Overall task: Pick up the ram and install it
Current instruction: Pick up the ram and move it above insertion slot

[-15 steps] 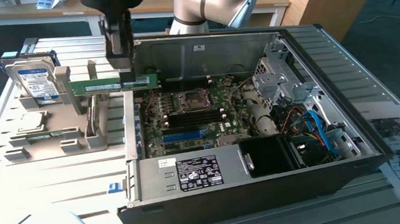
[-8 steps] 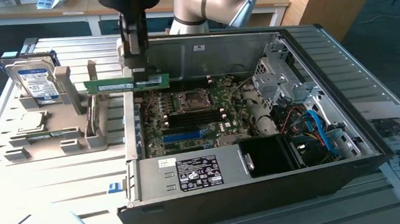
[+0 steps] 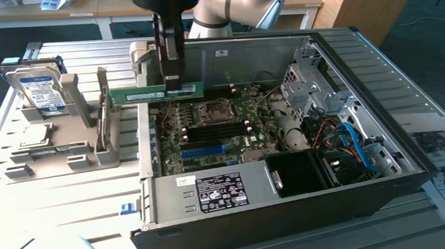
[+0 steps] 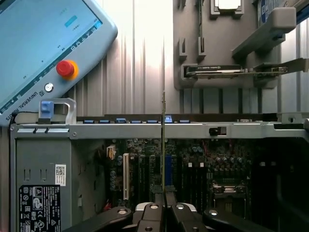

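The teach pendant's [image 4: 48, 43] grey rim reads "UNIVERSAL ROBOTS". The black label [image 3: 221, 192] on the power supply [image 3: 172, 192], the white label [image 3: 146, 96] on the ram [image 3: 190, 90] and the hard drive's [image 3: 38, 90] blue-white one carry print too small to read.

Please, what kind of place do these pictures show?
Probably a robotics lab workbench for computer assembly: the gripper holds the ram over an open computer case on a slatted metal table, a grey fixture holds a hard drive, and a teach pendant lies nearby.
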### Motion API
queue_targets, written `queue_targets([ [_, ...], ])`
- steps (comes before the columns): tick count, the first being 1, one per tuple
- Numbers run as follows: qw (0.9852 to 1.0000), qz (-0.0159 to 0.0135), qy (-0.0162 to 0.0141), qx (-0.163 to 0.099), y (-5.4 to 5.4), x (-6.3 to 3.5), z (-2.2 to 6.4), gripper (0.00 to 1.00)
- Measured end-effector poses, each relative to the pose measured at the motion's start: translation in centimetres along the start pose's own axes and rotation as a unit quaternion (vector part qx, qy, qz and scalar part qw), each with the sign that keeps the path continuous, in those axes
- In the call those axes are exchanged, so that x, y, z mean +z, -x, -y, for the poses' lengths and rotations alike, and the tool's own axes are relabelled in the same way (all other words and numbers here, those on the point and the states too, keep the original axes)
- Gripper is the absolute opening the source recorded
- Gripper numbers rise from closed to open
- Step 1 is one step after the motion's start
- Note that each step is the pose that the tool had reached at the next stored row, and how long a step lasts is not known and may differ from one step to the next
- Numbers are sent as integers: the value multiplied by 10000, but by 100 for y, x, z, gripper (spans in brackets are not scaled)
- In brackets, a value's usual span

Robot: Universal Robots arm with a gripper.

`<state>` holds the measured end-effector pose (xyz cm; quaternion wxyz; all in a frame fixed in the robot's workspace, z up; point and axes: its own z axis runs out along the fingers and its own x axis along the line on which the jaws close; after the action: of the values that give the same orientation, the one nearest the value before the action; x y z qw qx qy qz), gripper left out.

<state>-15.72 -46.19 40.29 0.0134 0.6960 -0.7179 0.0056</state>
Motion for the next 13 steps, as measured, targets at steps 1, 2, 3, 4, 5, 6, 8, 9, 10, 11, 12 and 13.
queue_targets([
  [1, 10000, 0, 0, 0, -2, 0, 29, 12],
  [2, 10000, 0, 0, 1, -3, 0, 58, 12],
  [3, 10000, 0, 0, 0, -5, -1, 87, 12],
  [4, 10000, 0, 0, -1, -7, -1, 117, 12],
  [5, 10000, 0, 0, -1, -9, -2, 148, 12],
  [6, 10000, 0, 0, -1, -10, -2, 176, 12],
  [8, 10000, 0, 0, -1, -13, -2, 232, 12],
  [9, 10000, 0, 0, -2, -15, -2, 259, 12],
  [10, 10000, 0, 0, -2, -17, -3, 287, 12],
  [11, 10000, 0, 0, -3, -19, -3, 314, 12],
  [12, 10000, 0, 0, -2, -20, -3, 342, 12],
  [13, 10000, 0, 0, -2, -22, -3, 368, 12],
])
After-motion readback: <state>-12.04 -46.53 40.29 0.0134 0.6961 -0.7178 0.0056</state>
